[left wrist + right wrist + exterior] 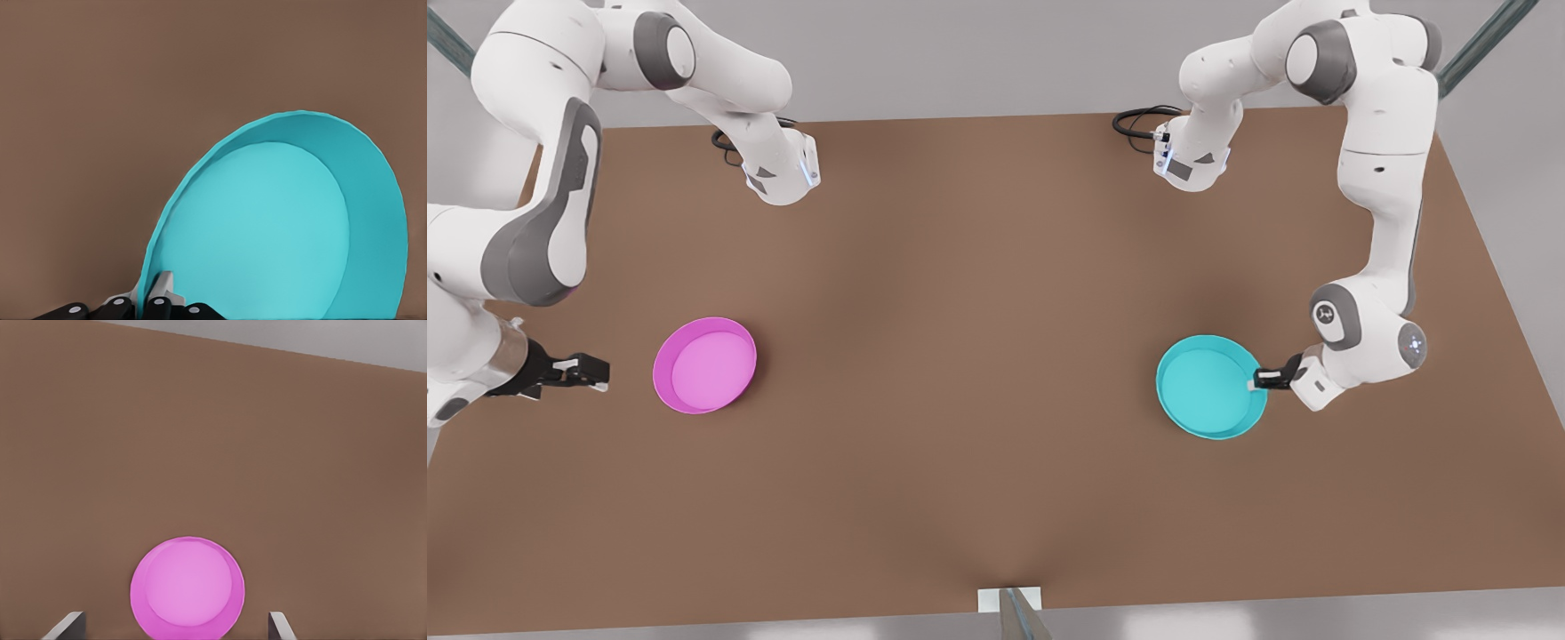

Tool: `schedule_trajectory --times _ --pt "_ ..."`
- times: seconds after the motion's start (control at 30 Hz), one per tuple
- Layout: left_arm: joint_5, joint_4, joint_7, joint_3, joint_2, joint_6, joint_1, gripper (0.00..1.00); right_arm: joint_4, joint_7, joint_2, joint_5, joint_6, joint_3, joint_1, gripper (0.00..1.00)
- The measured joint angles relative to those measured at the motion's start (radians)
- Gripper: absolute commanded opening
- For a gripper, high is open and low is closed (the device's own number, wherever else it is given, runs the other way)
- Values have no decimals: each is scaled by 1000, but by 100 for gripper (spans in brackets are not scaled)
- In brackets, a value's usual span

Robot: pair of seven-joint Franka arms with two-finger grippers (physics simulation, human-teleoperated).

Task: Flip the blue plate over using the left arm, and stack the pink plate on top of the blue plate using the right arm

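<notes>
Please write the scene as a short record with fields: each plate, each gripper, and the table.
blue plate: round cyan plastic dish, open side up, at the front view's right
pink plate: round magenta plastic dish, open side up, at the front view's left
left gripper: shut on the blue plate's rim
right gripper: open, apart from the pink plate
table: brown

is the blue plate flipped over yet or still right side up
Right side up: the blue plate shows its hollow inside, with the left gripper shut on its rim.
</notes>
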Motion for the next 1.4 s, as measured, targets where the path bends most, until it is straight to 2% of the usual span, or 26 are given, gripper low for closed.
schedule_trajectory --times 0.27,0.43,0.57,0.7,0.77,0.9,1.03,1.13,1.3,1.4 --pt "79 1 -33 128 -90 -84 -230 21 0 1 0 0 1 0 4 100" --pt "299 8 -97 154 -116 -101 -321 21 0 2 0 0 3 0 4 100" --pt "430 11 -107 233 -156 -163 -424 21 0 2 0 0 3 0 4 100" --pt "568 17 -258 239 -187 -249 -511 21 0 2 2 0 3 0 4 100" --pt "671 43 -388 221 -195 -387 -561 21 0 2 2 0 3 0 6 100" --pt "853 52 -532 202 -210 -524 -660 21 0 2 2 0 5 0 5 100" --pt "978 81 -649 199 -188 -647 -772 21 0 2 2 0 5 0 5 100" --pt "1047 183 -749 198 -83 -825 -907 21 -1 2 2 0 5 0 5 100" --pt "1118 308 -814 217 50 -971 -1050 21 0 2 2 0 5 0 5 100" --pt "1143 404 -807 289 146 -1040 -1195 21 -2 2 2 0 5 0 5 100"
